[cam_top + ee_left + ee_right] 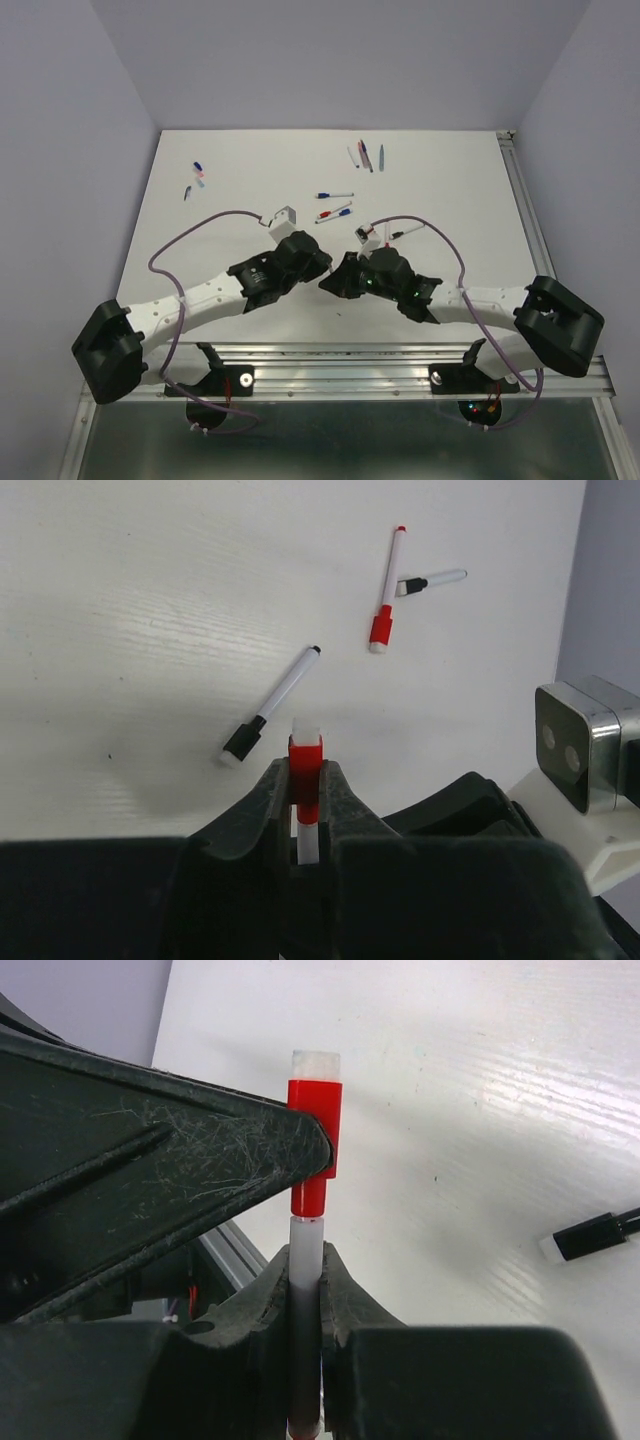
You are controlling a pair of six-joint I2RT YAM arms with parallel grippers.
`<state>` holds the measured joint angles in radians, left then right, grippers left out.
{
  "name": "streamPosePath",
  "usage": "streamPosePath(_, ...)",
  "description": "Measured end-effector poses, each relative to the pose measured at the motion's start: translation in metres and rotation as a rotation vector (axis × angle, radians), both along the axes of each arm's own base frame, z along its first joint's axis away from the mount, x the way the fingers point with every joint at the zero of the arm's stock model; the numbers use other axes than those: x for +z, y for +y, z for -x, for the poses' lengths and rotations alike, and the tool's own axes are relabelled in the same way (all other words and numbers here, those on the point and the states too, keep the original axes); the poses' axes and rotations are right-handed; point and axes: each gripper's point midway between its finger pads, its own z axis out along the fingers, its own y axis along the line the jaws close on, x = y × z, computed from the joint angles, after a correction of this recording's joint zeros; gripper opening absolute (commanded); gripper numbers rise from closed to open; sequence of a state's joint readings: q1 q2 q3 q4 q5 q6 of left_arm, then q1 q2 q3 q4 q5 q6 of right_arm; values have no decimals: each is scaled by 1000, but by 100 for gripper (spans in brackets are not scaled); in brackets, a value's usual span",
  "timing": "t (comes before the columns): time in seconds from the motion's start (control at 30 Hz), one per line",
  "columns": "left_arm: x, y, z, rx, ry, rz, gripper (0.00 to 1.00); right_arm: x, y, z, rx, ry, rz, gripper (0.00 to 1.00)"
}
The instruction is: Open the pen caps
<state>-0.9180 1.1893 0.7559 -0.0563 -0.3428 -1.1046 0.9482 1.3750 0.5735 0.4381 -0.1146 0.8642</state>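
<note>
1 overhead, 2 close wrist views

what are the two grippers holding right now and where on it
Both hold one pen: the left gripper pinches its red cap, and the right gripper clamps the white barrel just below that cap.

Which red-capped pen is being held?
The slim white pen whose stubby red plastic cap sits in the left jaws, barrel in the right jaws; the other red-capped pens lie loose on the white table.

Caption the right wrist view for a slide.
Right claw clamps the white pen barrel while the left claw pinches its red cap, not yet pulled off.
</note>
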Motion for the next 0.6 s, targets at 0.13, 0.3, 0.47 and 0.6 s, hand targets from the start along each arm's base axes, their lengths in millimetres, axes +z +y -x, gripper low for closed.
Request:
streamPosePath(0.13, -8, 3, -13, 35, -1, -75, 0, -10, 2, 24, 44, 54, -23, 1)
streamPosePath(0.3, -2, 63, -94, 338, -83, -125, 0, 10, 21, 133, 403, 99, -110, 1)
streamPosePath(0.47, 5, 93, -114, 417, -113, -151, 0, 22, 13, 136, 399, 91, -158, 1)
streamPosePath(0.6, 11, 108, -118, 411, -126, -188, 0, 19, 8, 127, 340, 86, -130, 1)
